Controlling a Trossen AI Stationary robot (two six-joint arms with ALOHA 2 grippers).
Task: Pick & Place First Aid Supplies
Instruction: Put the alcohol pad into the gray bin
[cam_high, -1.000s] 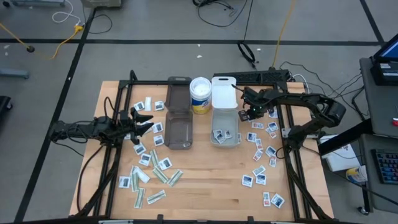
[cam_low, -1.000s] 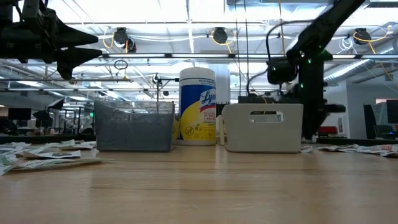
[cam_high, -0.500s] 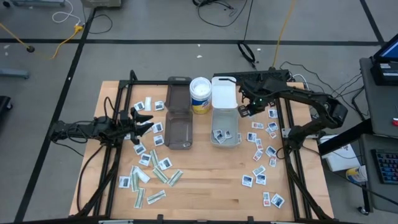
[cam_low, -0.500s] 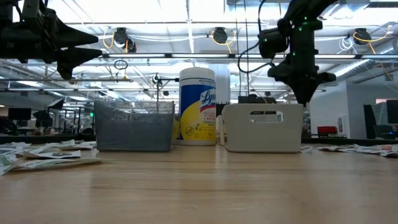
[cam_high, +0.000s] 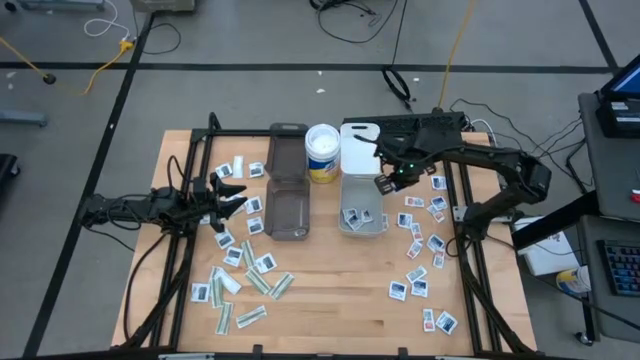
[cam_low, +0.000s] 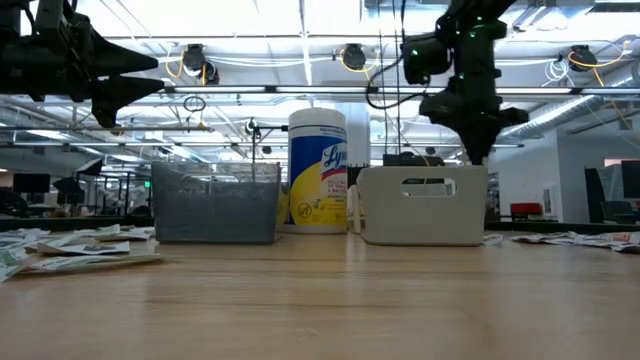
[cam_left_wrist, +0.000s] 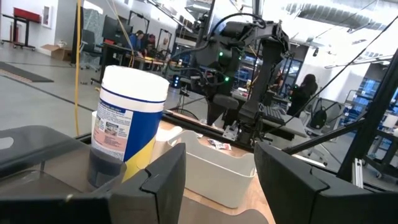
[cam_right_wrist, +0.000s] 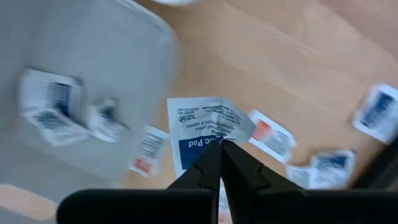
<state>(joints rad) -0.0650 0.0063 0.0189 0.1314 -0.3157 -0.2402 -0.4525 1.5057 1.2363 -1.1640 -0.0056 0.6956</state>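
Many small first aid packets lie flat on the table: white squares and pale green strips at the left (cam_high: 240, 265), white squares at the right (cam_high: 420, 240). A few lie in the white bin (cam_high: 344, 212). My right gripper (cam_high: 384, 183) hovers at the white bin's right rim, shut on one white packet with blue print (cam_right_wrist: 198, 134); the low view shows this gripper (cam_low: 474, 150) above the bin. My left gripper (cam_high: 236, 194) waits open above the left packets, well above the table (cam_low: 140, 75), its fingers apart (cam_left_wrist: 219, 180). My right gripper pinches the white packet between its two fingertips (cam_right_wrist: 210, 163) at one edge (cam_right_wrist: 219, 140), where the paper is crumpled. The fingers come from above, pointing down. The packet is lifted clear and hangs below the fingertips, over the table beside the white bin.
A smoky bin (cam_high: 288, 208) stands left of the white bin, with a wipes canister (cam_high: 322, 152) between their far ends. Both bins' lids (cam_high: 359, 150) lie at the far side. A black frame (cam_high: 470, 250) rings the table. Bare wood lies at the near middle.
My right gripper has risen with the packet and moved toward the table's left, from beside the white bin to its right rim. The packet has been lifted clear of the table. My left arm has kept still.
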